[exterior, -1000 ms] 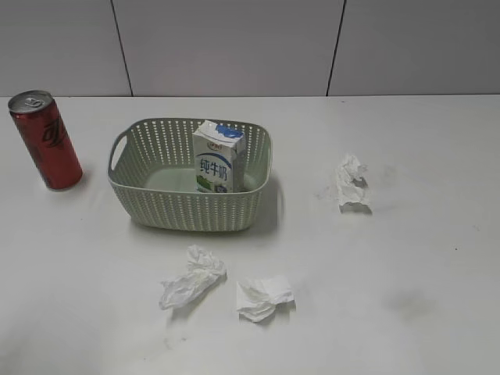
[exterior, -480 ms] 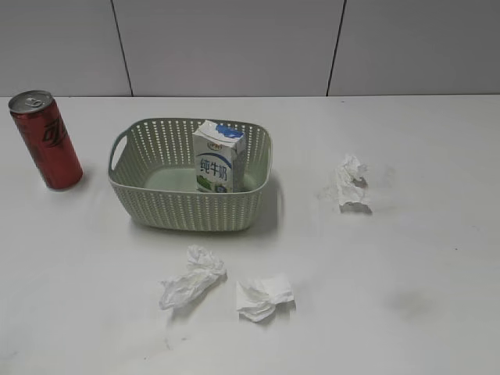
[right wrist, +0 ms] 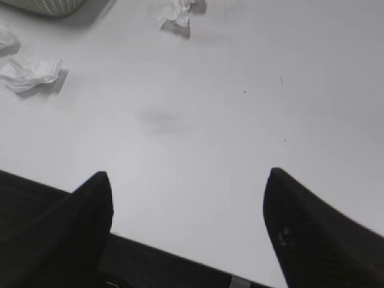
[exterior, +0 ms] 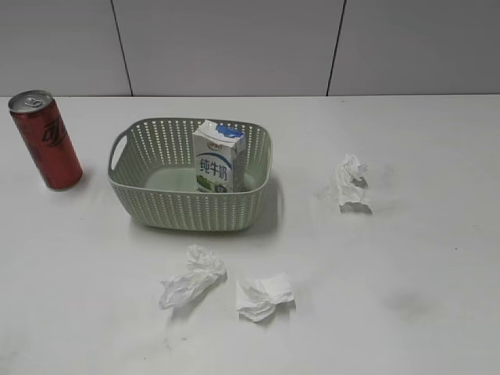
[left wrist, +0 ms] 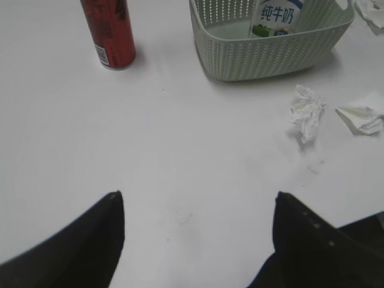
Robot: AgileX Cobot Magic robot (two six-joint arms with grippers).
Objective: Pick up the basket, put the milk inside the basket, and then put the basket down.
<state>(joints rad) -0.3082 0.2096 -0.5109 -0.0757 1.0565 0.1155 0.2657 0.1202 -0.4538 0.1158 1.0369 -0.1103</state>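
Observation:
The pale sage-green basket (exterior: pixel 187 205) rests on the white table, left of centre. The milk (exterior: pixel 217 158), a white carton with a blue top, stands upright inside it. Both also show at the top of the left wrist view: the basket (left wrist: pixel 270 51) and the milk (left wrist: pixel 276 15). My left gripper (left wrist: pixel 197 201) is open and empty, well above bare table near the front, well back from the basket. My right gripper (right wrist: pixel 187 180) is open and empty over the table's front edge. Neither gripper shows in the exterior view.
A red soda can (exterior: pixel 45 141) stands left of the basket, also in the left wrist view (left wrist: pixel 109 31). Crumpled tissues lie in front of the basket (exterior: pixel 192 276) (exterior: pixel 264 297) and to its right (exterior: pixel 350 182). The table's dark front edge (right wrist: pixel 180 261) crosses the right wrist view.

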